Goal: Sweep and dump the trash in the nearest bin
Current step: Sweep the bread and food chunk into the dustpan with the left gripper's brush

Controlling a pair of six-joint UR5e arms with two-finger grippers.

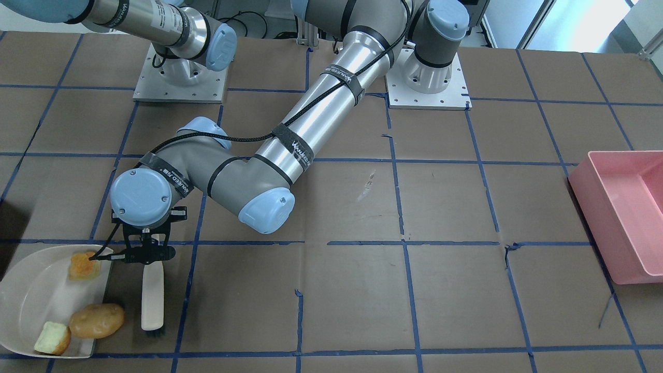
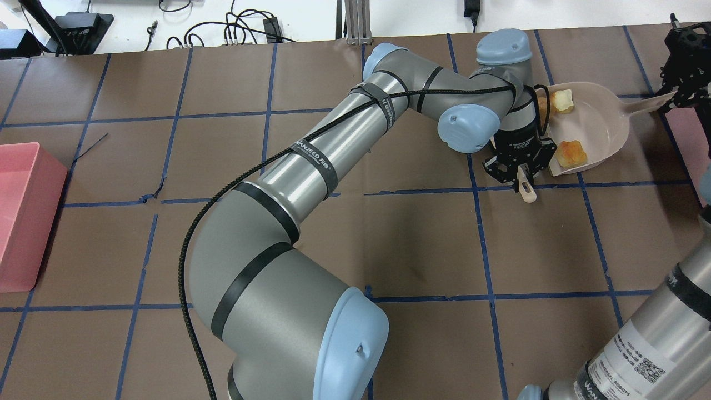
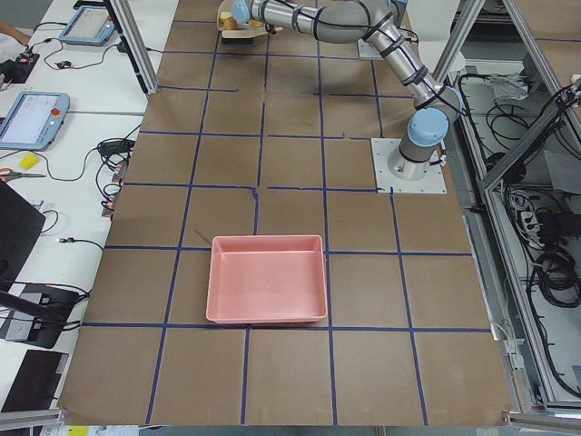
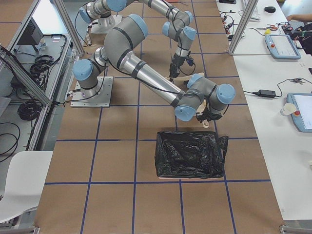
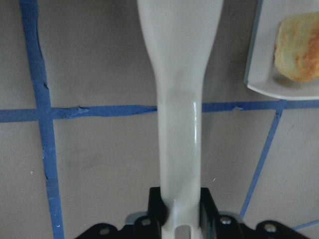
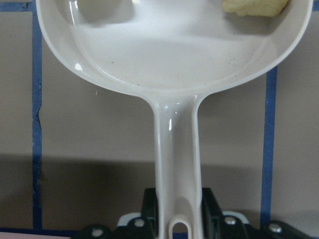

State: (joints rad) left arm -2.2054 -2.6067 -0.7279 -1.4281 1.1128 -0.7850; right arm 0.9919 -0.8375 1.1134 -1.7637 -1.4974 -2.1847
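A cream dustpan (image 1: 31, 290) lies at the table's end on my right side. Two chunks lie in it, an orange-gold one (image 1: 84, 266) near the left gripper and a pale yellow-green one (image 1: 53, 338) at the front corner. The tan potato lump (image 1: 97, 320) straddles the pan's open lip. My left gripper (image 1: 146, 257) is shut on the cream brush handle (image 5: 179, 124), and the black bristles (image 1: 154, 331) rest on the table beside the potato. My right gripper (image 2: 675, 94) is shut on the dustpan's handle (image 6: 175, 164). In the overhead view the left wrist hides most of the potato.
A pink bin (image 1: 621, 217) stands far off at the table's end on my left side. A bin lined with a black bag (image 4: 190, 153) stands close beside the dustpan and the right arm. Blue tape lines grid the brown table.
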